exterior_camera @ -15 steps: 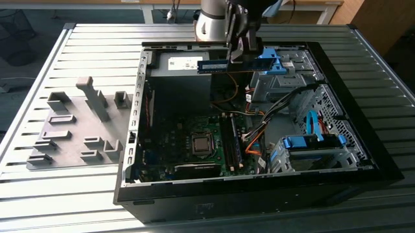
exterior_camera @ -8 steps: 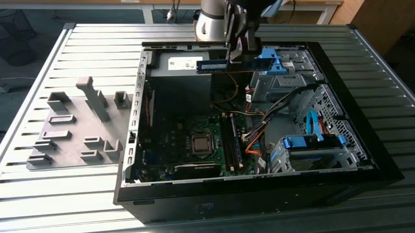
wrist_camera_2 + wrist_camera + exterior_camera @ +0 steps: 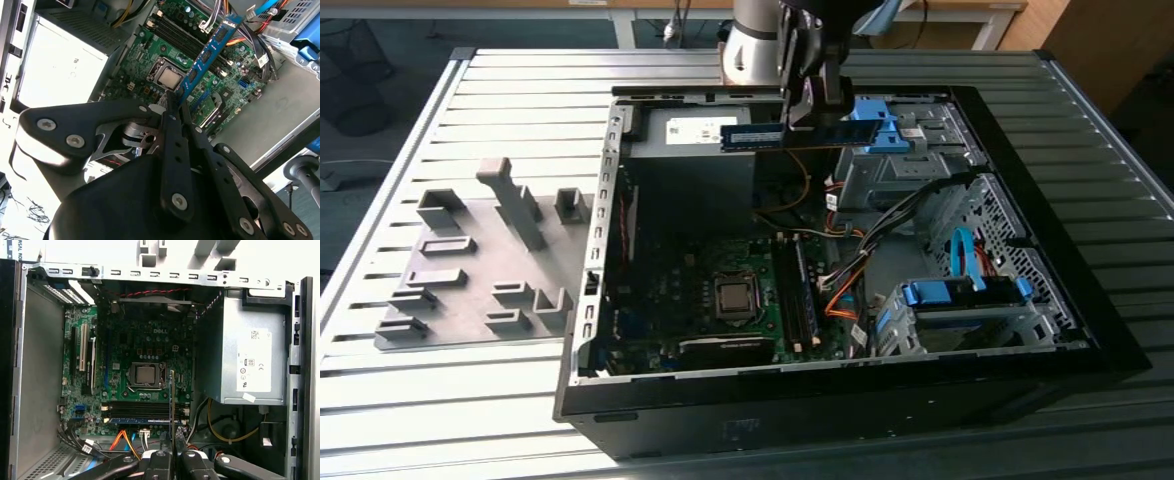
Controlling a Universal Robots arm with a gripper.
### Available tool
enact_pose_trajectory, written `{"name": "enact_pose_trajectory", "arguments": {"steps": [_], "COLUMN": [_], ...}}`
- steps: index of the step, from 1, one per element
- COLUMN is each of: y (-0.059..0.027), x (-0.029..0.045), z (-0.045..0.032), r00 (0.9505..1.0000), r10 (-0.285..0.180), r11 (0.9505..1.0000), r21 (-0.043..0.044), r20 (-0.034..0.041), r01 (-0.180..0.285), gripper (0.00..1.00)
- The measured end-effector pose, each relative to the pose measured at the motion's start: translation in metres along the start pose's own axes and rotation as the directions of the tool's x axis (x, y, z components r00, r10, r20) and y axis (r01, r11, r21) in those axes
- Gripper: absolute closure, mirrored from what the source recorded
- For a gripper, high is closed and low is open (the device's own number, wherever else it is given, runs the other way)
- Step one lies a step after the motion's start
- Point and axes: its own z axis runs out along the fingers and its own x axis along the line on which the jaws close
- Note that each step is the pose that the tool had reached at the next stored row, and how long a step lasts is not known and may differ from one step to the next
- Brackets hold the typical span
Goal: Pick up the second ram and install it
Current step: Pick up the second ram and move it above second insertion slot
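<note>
Second ram [image 3: 754,137]: off the table [image 3: 454,400], held level in the air over the power-supply [image 3: 680,140] end of the open computer case [image 3: 594,300]. Gripper [image 3: 807,128] drawn narrow, fingers pinching the stick between them. Motherboard [image 3: 145,340] memory slots [image 3: 140,410] sit below, apart from it. Grey fixture blocks [image 3: 467,270] rest on the table beside the case's side wall.

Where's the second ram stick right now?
In the exterior view the ram stick is clamped in the end effector, held in the air above the open computer case, near its far wall and not yet in a motherboard slot.
</note>
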Motion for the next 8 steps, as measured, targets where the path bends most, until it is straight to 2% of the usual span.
{"name": "enact_pose_trajectory", "arguments": {"steps": [8], "y": [0.0016], "x": [0.0], "z": [0.0001], "r00": [1.0], "r10": [0.0], "r11": [1.0], "r21": [0.0], "r20": [0.0], "r01": [0.0], "gripper": [0.86]}}
